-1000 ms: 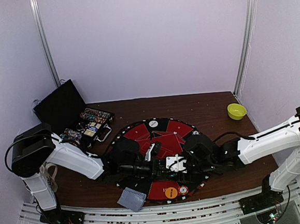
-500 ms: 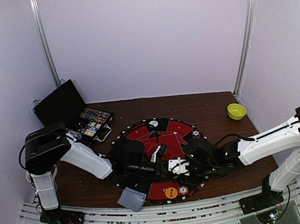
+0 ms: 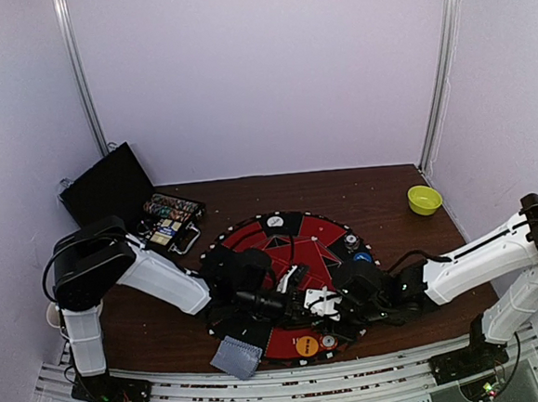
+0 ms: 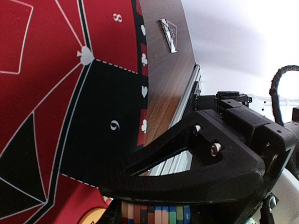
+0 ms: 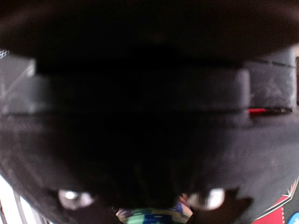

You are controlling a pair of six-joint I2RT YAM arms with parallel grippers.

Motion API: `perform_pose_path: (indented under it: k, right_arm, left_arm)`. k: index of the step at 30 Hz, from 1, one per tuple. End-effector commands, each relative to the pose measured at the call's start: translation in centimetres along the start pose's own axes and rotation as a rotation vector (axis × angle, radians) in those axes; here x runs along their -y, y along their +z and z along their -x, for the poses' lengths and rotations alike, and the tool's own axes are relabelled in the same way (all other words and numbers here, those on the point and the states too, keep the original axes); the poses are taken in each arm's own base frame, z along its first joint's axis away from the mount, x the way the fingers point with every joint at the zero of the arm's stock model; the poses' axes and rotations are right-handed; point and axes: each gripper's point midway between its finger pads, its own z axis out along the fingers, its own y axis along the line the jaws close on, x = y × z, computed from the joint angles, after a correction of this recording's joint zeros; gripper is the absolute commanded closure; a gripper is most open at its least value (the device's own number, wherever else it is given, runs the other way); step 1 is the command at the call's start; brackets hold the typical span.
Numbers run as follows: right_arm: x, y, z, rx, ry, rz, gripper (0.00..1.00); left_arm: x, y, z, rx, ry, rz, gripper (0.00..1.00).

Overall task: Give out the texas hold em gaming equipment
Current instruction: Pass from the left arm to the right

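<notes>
A short stack of striped-edge poker chips lies sideways between the jaws of my left gripper, which is shut on its two ends. My right gripper meets it nose to nose over the near half of the round red-and-black mat. The right wrist view is almost black. Only a blurred edge of the chips shows at the bottom, and its jaws are hidden. On the mat lie an orange button disc, a white disc and a blue disc. A grey-blue cloth lies at the mat's near left edge.
An open black case with rows of chips stands at the back left. A yellow bowl sits at the back right. Metal rails run along the table's near edge, by the bases of both arms.
The left arm has swung further in from the left. Both grippers have drifted slightly toward the near side of the mat, staying together. The blue disc has come into view behind the right arm.
</notes>
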Motion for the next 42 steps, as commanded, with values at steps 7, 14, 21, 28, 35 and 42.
perform_pose_path:
  k: [7, 14, 21, 28, 35, 42]
  right_arm:
    - [-0.8, 0.5, -1.8, -0.057, 0.134, 0.038, 0.81]
    - [-0.7, 0.5, -1.7, -0.081, 0.168, 0.035, 0.82]
    - [0.0, 0.2, -1.5, -0.106, 0.215, -0.002, 0.84]
    - [0.2, -0.2, -1.9, -0.106, 0.279, -0.022, 0.85]
    - [0.4, -0.5, -2.3, -0.105, 0.321, -0.045, 0.86]
    - [0.8, -0.8, -2.5, -0.094, 0.345, -0.067, 0.86]
  left_arm:
    - [-0.6, 0.9, -0.1, 0.023, 0.137, -0.007, 0.52]
    - [0.5, 0.2, -0.2, 0.045, 0.153, -0.060, 0.43]
    - [2.3, -0.6, -0.1, 0.062, 0.212, -0.121, 0.34]
    - [3.9, -0.9, 0.4, 0.076, 0.266, -0.157, 0.30]
    - [4.8, -1.0, 0.4, 0.072, 0.292, -0.195, 0.28]
    - [4.9, -2.1, 1.0, 0.114, 0.282, -0.209, 0.30]
